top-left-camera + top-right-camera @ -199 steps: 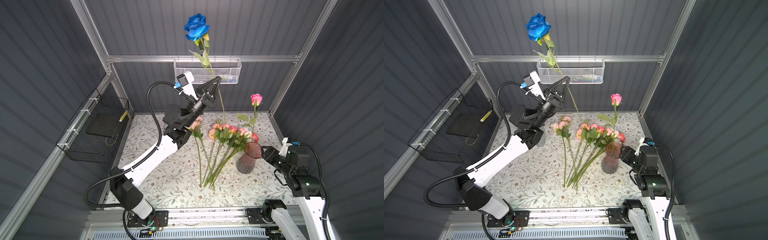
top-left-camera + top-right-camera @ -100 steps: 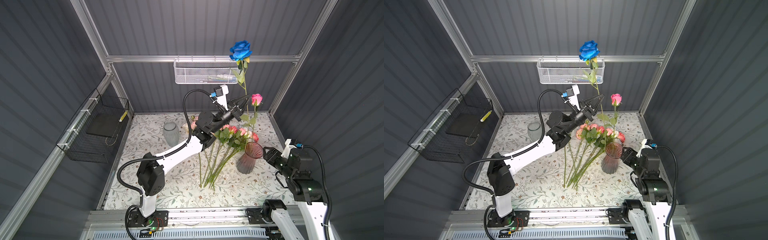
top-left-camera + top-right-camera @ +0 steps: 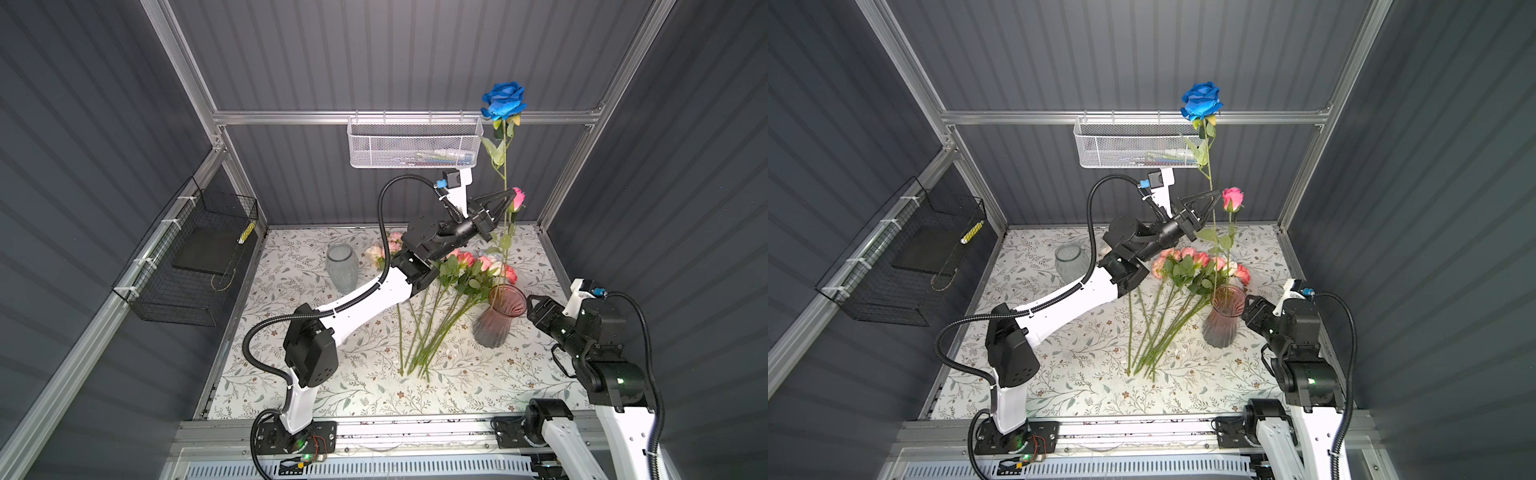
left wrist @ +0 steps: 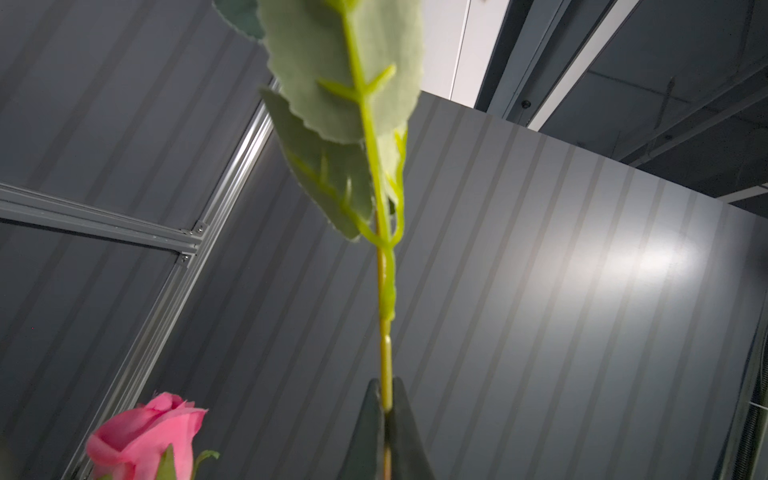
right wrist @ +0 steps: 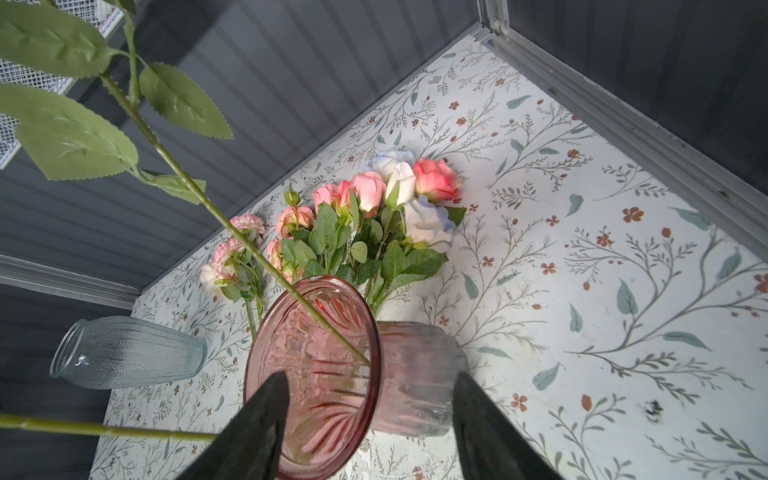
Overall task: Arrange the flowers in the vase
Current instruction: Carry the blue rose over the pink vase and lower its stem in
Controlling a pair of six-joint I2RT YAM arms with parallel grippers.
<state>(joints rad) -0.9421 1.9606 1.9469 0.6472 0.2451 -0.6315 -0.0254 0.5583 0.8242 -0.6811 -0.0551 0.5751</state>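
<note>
Loose flowers (image 3: 432,320) lie on the mat (image 3: 316,374). My left gripper (image 4: 384,401) is pinched tight on the blue rose (image 3: 503,99) stem, held upright over the pink vase (image 3: 496,320), beside the pink rose (image 3: 517,198) standing in it. Stem tip looks close to the rim: lower straight, slowly, release only once inside. My right gripper (image 5: 370,378) is just beside the vase's rim, jaws wide; contact I cannot tell.
</note>
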